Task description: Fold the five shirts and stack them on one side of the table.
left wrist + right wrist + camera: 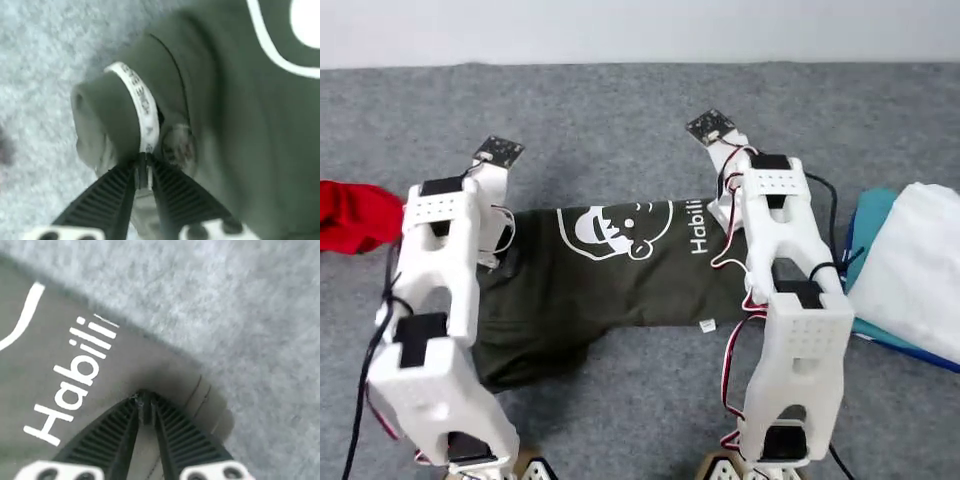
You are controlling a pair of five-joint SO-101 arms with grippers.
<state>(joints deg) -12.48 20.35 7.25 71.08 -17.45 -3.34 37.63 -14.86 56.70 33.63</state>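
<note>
Left wrist view: left pincer (143, 171) tightly grips collar (136, 97) of green shirt (235, 145).

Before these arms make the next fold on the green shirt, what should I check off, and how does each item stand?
1. Left gripper shut on green shirt at the collar: ok.
2. Right gripper shut on its printed edge: ok.
3. Green shirt lying flat: not ok, bunched at the collar end.
4. Red shirt apart from it: ok.
5. White shirt apart from it: ok.
</note>
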